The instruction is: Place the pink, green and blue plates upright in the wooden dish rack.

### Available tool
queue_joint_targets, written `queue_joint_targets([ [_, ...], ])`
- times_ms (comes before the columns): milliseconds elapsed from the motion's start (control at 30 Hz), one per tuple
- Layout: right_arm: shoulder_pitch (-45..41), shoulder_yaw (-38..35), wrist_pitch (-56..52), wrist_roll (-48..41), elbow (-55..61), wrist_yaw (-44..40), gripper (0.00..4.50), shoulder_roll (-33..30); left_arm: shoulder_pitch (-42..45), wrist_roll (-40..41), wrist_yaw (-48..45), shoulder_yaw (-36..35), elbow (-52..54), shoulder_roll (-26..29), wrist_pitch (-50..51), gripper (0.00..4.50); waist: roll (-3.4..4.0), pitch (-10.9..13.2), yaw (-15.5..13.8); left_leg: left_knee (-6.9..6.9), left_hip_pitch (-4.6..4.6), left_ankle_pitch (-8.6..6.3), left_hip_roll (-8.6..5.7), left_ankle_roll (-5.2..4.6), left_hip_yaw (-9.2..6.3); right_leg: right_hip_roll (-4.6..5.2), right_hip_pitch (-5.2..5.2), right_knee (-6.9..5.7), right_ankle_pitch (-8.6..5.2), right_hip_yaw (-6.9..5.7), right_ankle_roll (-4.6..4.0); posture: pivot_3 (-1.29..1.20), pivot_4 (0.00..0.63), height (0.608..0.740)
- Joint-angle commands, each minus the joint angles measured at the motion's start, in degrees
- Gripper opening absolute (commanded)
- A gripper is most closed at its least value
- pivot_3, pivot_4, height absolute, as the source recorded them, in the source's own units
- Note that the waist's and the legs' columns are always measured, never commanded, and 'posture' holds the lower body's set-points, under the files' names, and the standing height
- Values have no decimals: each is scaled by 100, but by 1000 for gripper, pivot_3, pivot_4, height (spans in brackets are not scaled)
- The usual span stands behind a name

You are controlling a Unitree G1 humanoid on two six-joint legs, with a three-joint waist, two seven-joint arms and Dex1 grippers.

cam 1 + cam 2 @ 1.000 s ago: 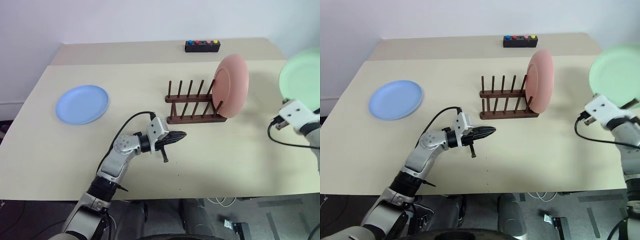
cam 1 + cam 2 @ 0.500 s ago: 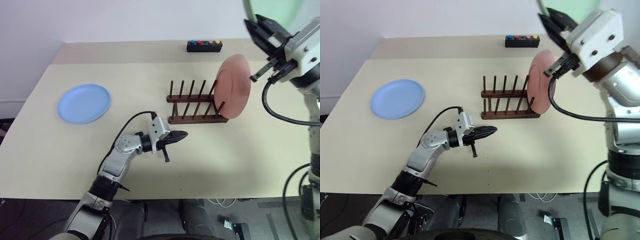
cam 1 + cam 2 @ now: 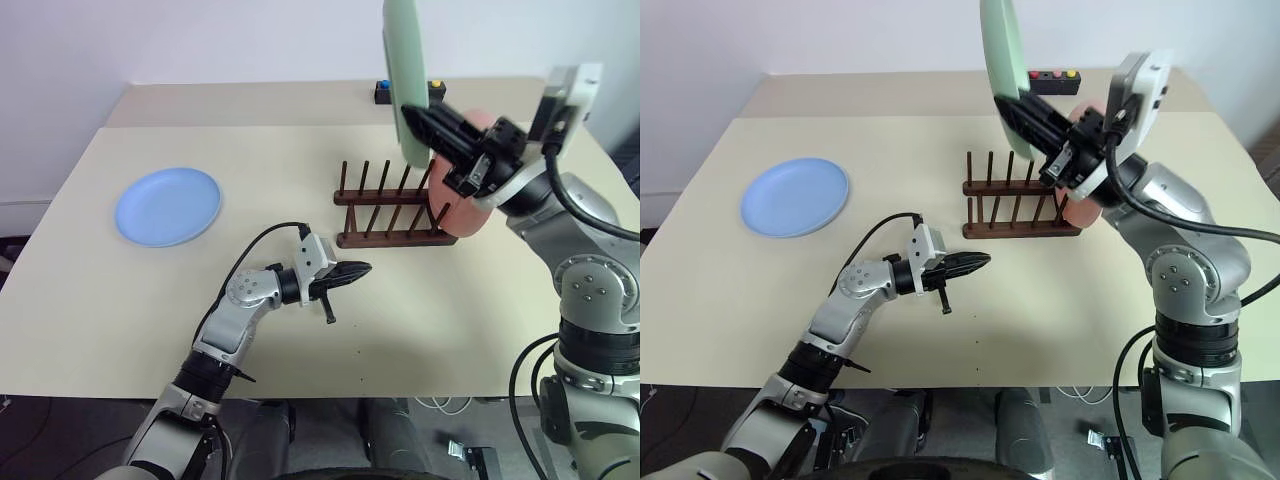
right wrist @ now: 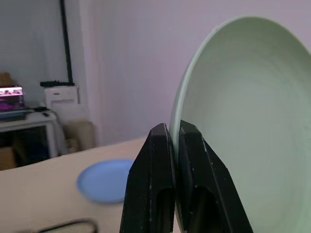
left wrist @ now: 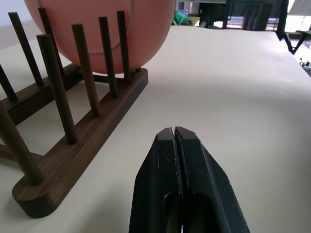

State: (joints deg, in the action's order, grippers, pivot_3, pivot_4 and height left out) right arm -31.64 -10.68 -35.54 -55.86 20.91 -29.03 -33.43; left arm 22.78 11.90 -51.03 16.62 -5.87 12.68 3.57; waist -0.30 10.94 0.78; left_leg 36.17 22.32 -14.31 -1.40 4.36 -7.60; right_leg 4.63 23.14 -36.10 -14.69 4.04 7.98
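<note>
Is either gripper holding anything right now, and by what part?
The right gripper pinches the green plate by its rim, holding it upright above the wooden dish rack. The left gripper is shut and empty.

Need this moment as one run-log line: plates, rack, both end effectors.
right end effector: shut on green plate, edge-on above wooden dish rack | pink plate: racked upright | blue plate: flat on table | left end effector: shut, empty

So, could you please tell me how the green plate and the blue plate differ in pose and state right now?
The green plate stands on edge in the air above the rack; the blue plate lies flat on the table. The green plate is pinched at its rim by the right end effector; the blue plate is untouched, far from both end effectors. Neither is in the rack yet; both are round and plain.
</note>
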Motion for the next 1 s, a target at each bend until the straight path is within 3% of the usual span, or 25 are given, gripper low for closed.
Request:
queue_joint_targets([
  [33, 16, -407, -239, -634, 4, 104, 115, 119, -2, 70, 0, -65, 226, -5, 1, 0, 0, 0, 3, -1, 0, 0, 0, 0, 0, 0, 2, -1, 0, 0, 0, 0, 150, 740],
  [900, 118, -824, -948, -1298, -795, 764, 115, 478, 58, 33, -1, -61, 138, -23, -51, 0, 1, 0, 17, -2, 2, 0, 1, 0, 1, -2, 5, -2, 0, 0, 0, 0, 150, 740],
  [1000, 108, -832, -982, -1325, -806, 759, 1064, 488, 61, 32, -2, -66, 136, -18, -54, 0, 1, 0, 19, -3, 2, 0, 1, -1, 1, -3, 5, -2, 0, 0, 0, 0, 150, 740],
])
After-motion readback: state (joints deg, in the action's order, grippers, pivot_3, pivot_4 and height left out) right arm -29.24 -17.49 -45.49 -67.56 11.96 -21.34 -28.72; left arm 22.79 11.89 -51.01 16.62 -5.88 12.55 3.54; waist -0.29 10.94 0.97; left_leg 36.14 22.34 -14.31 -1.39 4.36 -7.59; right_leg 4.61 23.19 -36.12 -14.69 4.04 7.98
